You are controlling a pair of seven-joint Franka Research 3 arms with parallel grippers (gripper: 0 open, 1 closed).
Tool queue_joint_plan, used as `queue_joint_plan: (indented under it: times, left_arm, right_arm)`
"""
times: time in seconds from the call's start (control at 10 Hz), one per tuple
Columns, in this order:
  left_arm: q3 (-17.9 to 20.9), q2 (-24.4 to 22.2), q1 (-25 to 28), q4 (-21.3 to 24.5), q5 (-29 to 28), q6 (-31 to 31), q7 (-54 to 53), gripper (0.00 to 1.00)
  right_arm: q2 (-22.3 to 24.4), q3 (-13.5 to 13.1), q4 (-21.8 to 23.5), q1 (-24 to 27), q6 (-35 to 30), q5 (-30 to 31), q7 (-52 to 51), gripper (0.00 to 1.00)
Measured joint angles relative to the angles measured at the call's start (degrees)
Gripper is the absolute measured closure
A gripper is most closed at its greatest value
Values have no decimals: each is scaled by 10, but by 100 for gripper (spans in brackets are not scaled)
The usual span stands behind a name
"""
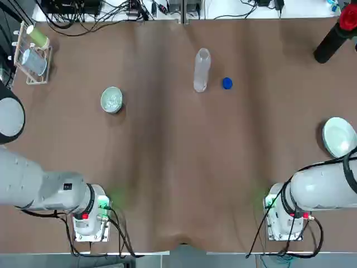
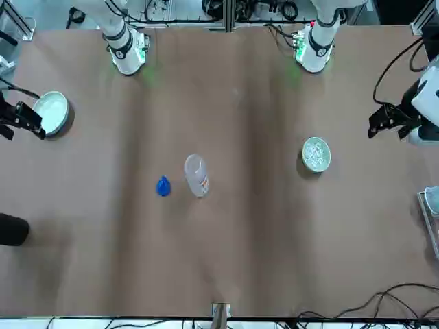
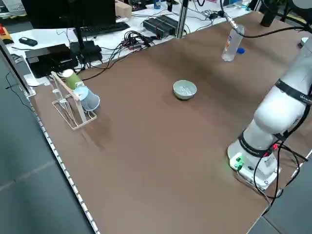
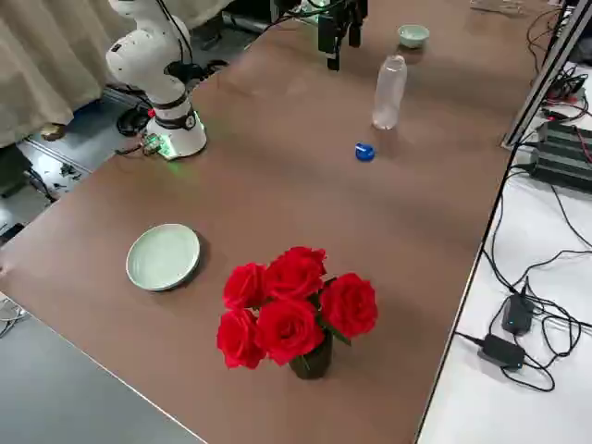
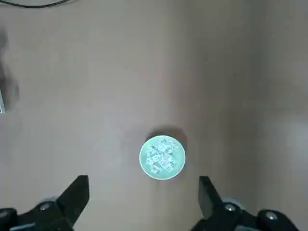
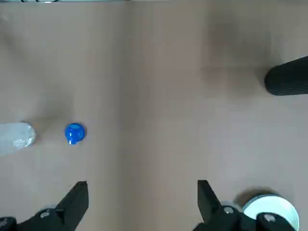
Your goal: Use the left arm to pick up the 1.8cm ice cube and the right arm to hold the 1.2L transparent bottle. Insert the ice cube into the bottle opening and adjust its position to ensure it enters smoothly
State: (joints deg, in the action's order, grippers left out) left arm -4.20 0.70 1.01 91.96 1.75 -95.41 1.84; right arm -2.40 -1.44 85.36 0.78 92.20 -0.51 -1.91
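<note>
On the brown tabletop, the pale green bowl holds the ice cubes, a little way out beyond the left gripper, whose two fingers stand spread with nothing between them. The left arm looks the nearer one, so I'd say its next move is outward and down to the bowl. The right gripper, also spread and empty, is well apart from the upright clear bottle, which stands beside the blue cap.
</note>
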Motion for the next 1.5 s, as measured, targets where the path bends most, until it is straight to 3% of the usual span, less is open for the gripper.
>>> queue_joint_plan:
  times: [0.5, 0.7, 0.9, 1.1, 1.3, 1.5]
  left_arm:
    - [0, 0, 0, 0, 0, 0, 2, 0]
    - [0, 0, 0, 2, 0, 1, 3, 0]
    - [0, -3, 0, 22, 0, 1, 3, 0]
    - [-1, -18, 0, 85, 0, -28, 2, 0]
    - [-6, -46, -2, 188, 0, -105, 2, 0]
    - [-27, -60, -2, 284, 0, -178, 2, 0]
  right_arm:
    - [-1, 2, 1, -4, -1, -15, -2, 0]
    - [-13, 4, 14, -8, -2, -70, -25, 0]
    - [-55, 5, 26, -16, 18, -120, -68, 0]
    - [-95, 6, 28, -31, 44, -151, -129, 0]
    - [-113, 5, 39, -33, 61, -219, -223, 0]
    - [-118, 2, 81, -32, 99, -305, -348, 0]
